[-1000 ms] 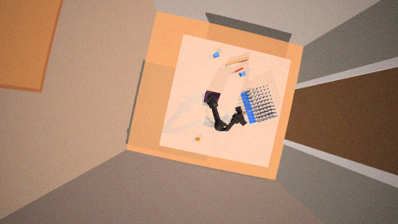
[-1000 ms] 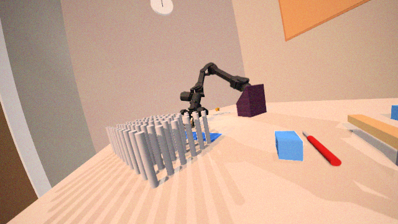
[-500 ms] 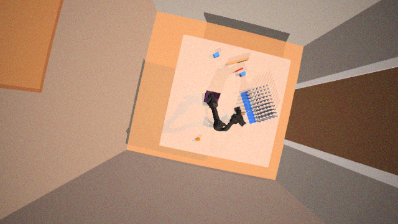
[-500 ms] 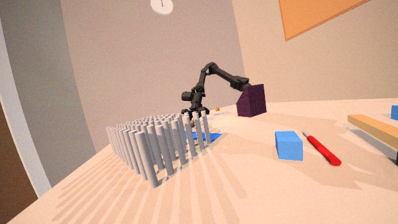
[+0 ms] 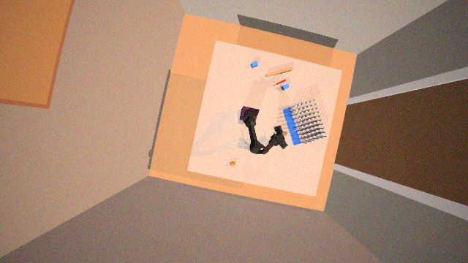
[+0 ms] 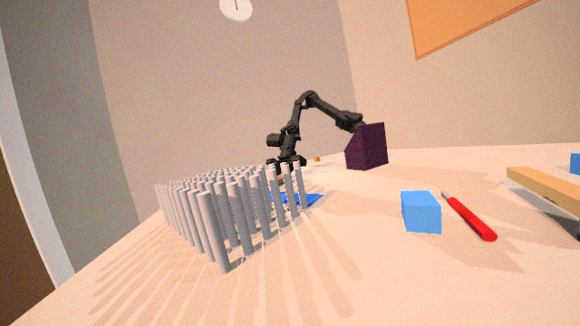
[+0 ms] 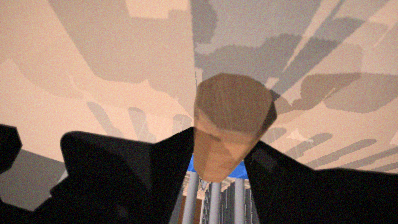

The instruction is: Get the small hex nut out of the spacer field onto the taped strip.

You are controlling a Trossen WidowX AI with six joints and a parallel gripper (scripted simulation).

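Observation:
My gripper [image 5: 282, 134] [image 7: 219, 135] is shut on the brown handle [image 5: 284, 134] [image 7: 232, 102] of a tool. It is low in front of the blue taped strip [image 5: 290, 120] [image 6: 315, 197] [image 7: 239, 170], on the arm's side. The tool's thin shaft [image 5: 292, 131] reaches across the strip towards the standing grey spacers [image 5: 308, 118] [image 6: 214, 226] [image 7: 215, 202]. Its far end is hidden or too small to make out. The spacers stand upright in close rows. The hex nut cannot be made out in any view.
A blue block [image 5: 285, 87] [image 6: 422, 215] and a red-handled tool [image 5: 281, 82] [image 6: 471, 219] lie beside the field. Farther off are a wooden bar [image 5: 279, 71] [image 6: 544, 185] and another blue block [image 5: 254, 64] [image 6: 575, 163]. A small orange object [image 5: 232, 164] [image 6: 316, 158] lies across the table.

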